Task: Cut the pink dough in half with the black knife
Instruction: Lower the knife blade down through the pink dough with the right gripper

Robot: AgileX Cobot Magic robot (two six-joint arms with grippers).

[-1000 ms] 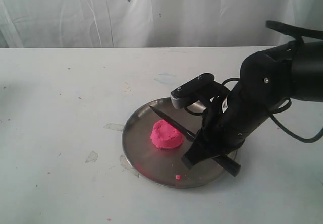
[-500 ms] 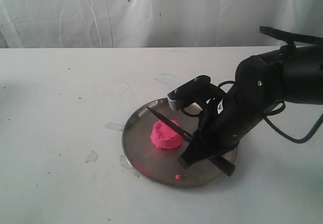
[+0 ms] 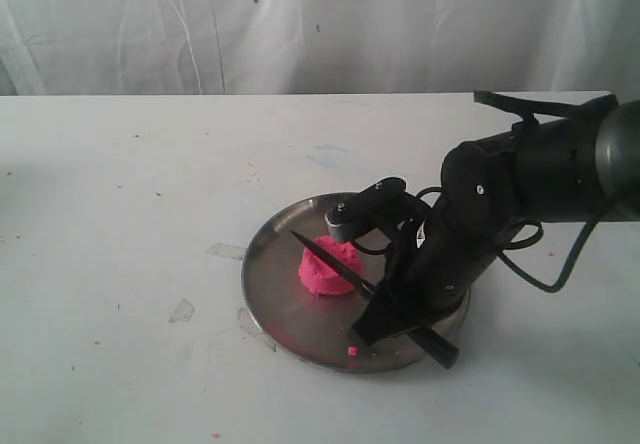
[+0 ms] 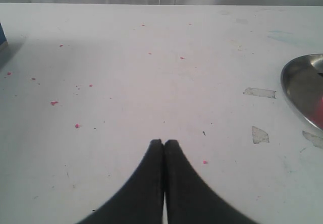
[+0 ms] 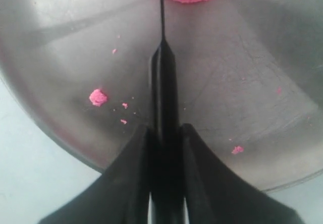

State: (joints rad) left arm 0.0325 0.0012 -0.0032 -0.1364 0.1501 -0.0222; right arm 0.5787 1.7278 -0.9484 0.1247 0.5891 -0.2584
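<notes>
Out on the left my left pincer hangs over the bare white table with its two fingers pressed together and nothing between them; it has no part in the cut. Further right sits the round steel plate, and the pink dough lies a little to the left of its middle as one domed lump. I judge it soft and light, likely tacky enough to cling to a blade and free to skid on the smooth metal, so it wants a straight push down, not a sawing drag. The knife lies across the top of the lump with its point past the far side; I cannot tell whether the edge has bitten in. It looks slim, stiff and light, and the handle is the right place to hold it. My right pincer is clamped on that handle, blade edge-down in line with the fingers; a handle this thin could twist in the grip under load. A pink crumb lies near the plate's front rim.
</notes>
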